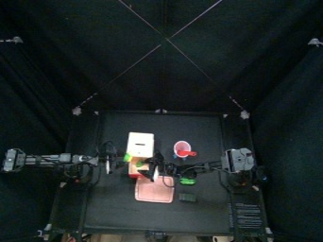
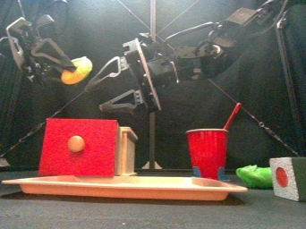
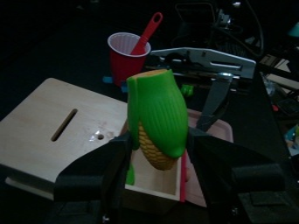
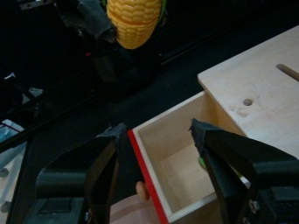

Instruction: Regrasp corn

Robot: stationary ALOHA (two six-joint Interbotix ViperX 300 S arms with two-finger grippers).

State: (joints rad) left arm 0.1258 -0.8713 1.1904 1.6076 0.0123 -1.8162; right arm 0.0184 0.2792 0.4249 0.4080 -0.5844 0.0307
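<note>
The corn (image 3: 159, 118) is yellow with lime-green husk, the cup (image 2: 207, 152) red, the tray (image 2: 120, 186) pink.

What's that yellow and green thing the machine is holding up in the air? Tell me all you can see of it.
It is the corn, a small toy cob that looks like plastic: rows of yellow kernels on one side, smooth lime-green husk wrapping the rest. The left tool grips its lower end between both jaws, holding it aloft above the wooden box, touching nothing else. In the front view it hangs high at the left. The right tool is open, apart from it.
</note>
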